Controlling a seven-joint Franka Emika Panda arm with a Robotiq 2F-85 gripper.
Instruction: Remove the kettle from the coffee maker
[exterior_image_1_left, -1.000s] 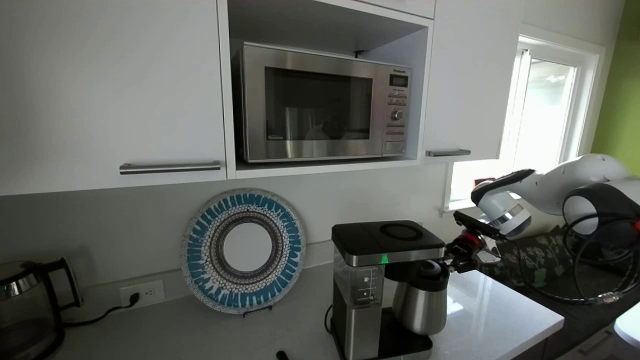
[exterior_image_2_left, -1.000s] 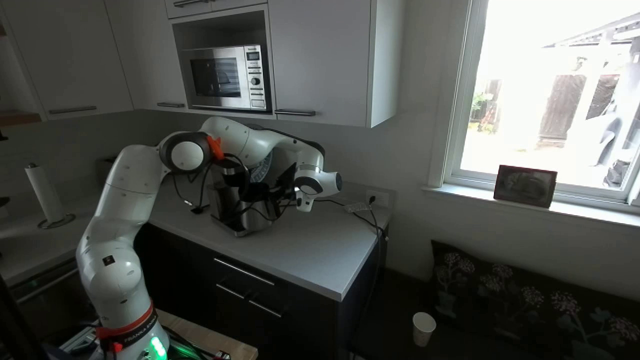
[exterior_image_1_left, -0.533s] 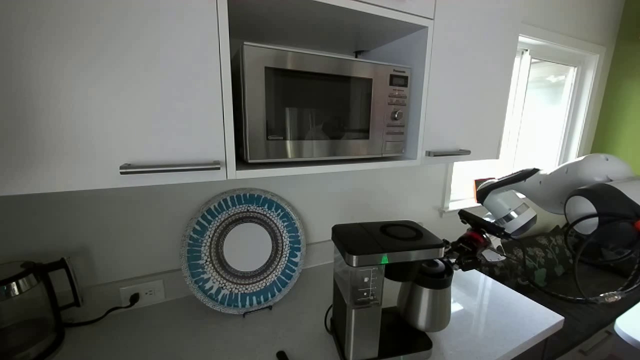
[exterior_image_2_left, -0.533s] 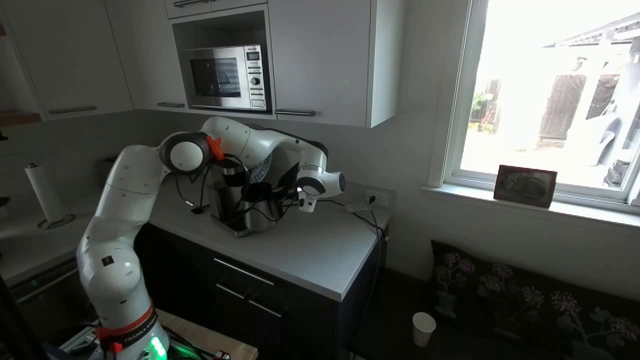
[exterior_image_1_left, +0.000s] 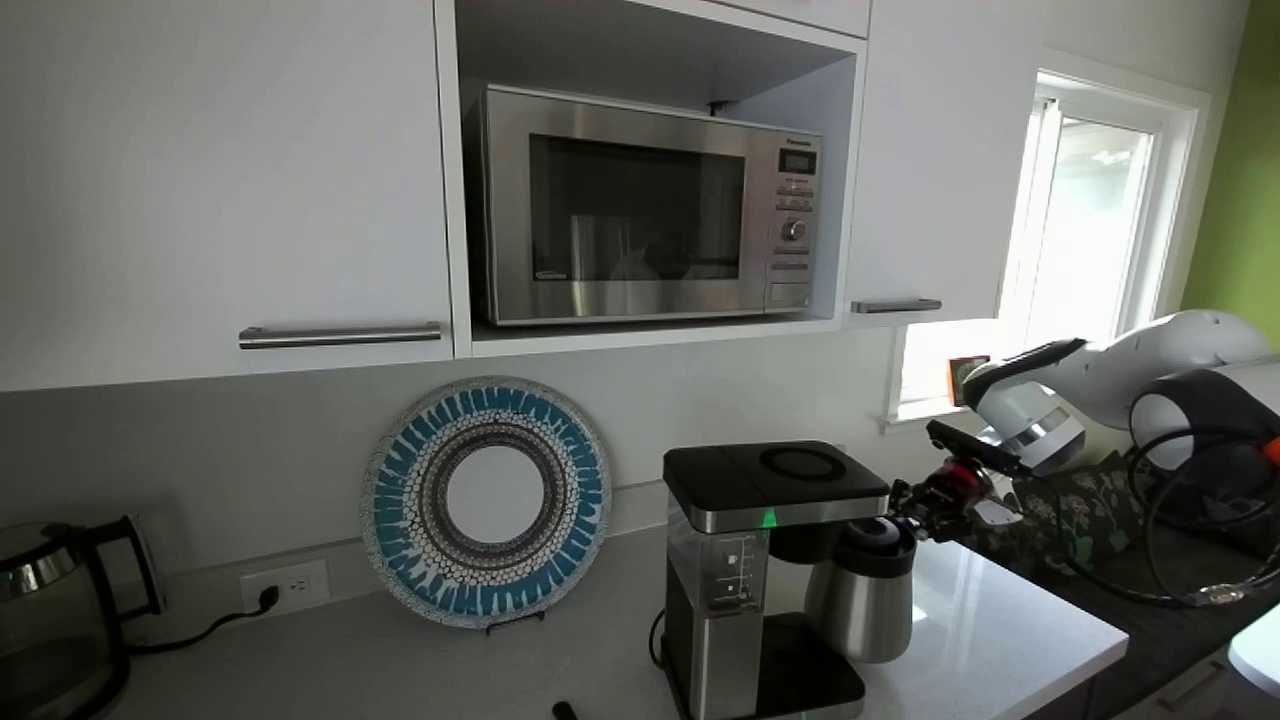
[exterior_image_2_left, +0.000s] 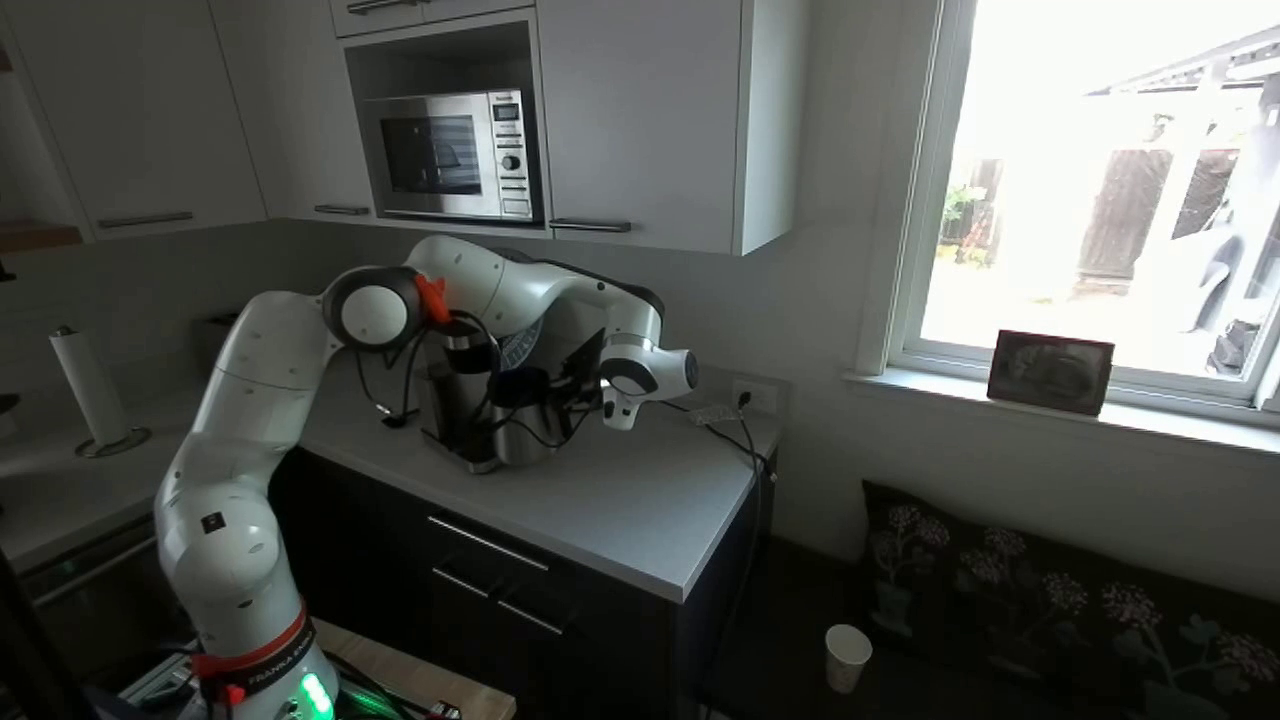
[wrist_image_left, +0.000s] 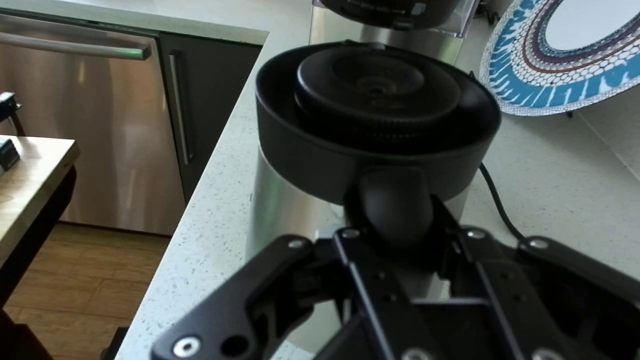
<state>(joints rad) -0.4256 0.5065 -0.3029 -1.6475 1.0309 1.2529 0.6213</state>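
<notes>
The kettle, a brushed-steel carafe with a black lid and handle, stands upright at the open side of the coffee maker. It overlaps the base's edge and is partly out from under the top; I cannot tell whether its bottom touches. It also shows in an exterior view, beside the coffee maker, partly behind cables. In the wrist view the kettle's lid fills the middle, with part of the coffee maker beyond. My gripper is shut around the black handle; it also shows in an exterior view.
The countertop ends at a front edge and a window-side end. A round patterned plate leans on the wall. A glass electric kettle stands farther along. The microwave sits above in the cabinet. Cables hang from the arm.
The gripper and kettle have moved together away from the coffee maker's column, toward the window side. The kettle's bottom appears at about the same height in an exterior view. The coffee maker has stayed put.
</notes>
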